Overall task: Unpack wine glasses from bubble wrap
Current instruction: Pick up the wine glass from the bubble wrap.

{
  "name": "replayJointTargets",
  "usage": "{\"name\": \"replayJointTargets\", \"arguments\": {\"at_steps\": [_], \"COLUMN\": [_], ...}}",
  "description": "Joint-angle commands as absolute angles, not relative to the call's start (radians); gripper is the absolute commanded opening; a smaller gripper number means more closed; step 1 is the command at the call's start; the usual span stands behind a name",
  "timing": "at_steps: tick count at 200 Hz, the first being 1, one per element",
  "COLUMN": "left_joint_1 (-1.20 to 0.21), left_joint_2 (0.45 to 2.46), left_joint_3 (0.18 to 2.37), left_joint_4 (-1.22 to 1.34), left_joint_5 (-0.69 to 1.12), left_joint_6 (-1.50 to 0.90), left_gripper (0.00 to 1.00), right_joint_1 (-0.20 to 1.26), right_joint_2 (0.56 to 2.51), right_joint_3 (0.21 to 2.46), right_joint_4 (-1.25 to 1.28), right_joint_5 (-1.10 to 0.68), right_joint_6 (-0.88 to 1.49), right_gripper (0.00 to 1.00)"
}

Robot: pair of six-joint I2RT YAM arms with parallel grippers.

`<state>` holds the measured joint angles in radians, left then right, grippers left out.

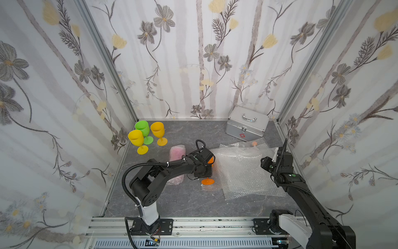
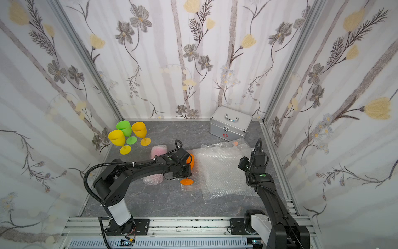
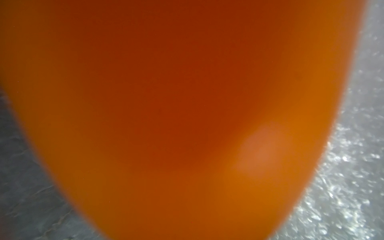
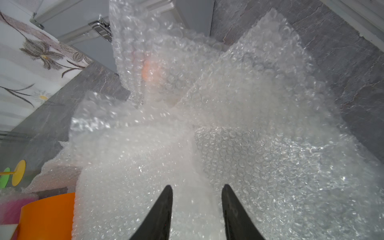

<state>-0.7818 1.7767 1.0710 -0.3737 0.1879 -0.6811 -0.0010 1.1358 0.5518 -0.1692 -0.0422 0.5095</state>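
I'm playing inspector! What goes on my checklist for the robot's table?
Surface: grey marbled tabletop, no spills seen.
Job's things: green goblet, yellow goblet and amber goblet stand upright and unwrapped in the far left corner. The orange goblet is unwrapped. The pink goblet is inside a bubble wrap roll. Loose bubble wrap sheets are spread on the right.
Clutter: closed silver case at the back; small orange blob behind the wrap, unclear.
Grippers: left gripper is right at the orange goblet, jaws hidden. Right gripper is open over the loose sheets, holding nothing.
Cables: black hose along the left arm, black cable on the right arm; no tangles seen.
Surroundings: flowered walls, metal rail in front.
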Motion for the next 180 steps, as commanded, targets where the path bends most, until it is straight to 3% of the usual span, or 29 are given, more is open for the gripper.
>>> {"name": "replayJointTargets", "arguments": {"at_steps": [1, 32, 78, 119, 162, 180], "left_joint_1": [-0.781, -0.781, -0.778, -0.776, -0.777, -0.778], "left_joint_2": [1.753, 1.708, 1.655, 1.681, 1.753, 1.770], "left_joint_3": [1.069, 1.066, 1.042, 1.040, 1.052, 1.051], "left_joint_4": [-0.399, -0.422, -0.433, -0.398, -0.380, -0.390], "left_joint_5": [0.179, 0.156, 0.130, 0.182, 0.225, 0.219], "left_joint_6": [-0.678, -0.659, -0.620, -0.624, -0.629, -0.626], "left_gripper": [0.32, 0.27, 0.18, 0.33, 0.32, 0.27], "right_joint_1": [-0.019, -0.030, -0.009, 0.063, 0.096, 0.098], "right_joint_2": [1.114, 1.070, 1.102, 1.138, 1.160, 1.162], "right_joint_3": [0.579, 0.616, 0.668, 0.681, 0.675, 0.673], "right_joint_4": [-0.194, -0.216, -0.214, -0.193, -0.172, -0.168], "right_joint_5": [0.002, -0.004, -0.145, -0.143, -0.145, -0.146], "right_joint_6": [0.487, 0.470, 0.446, 0.450, 0.462, 0.462], "right_gripper": [0.45, 0.46, 0.45, 0.45, 0.44, 0.44]}}
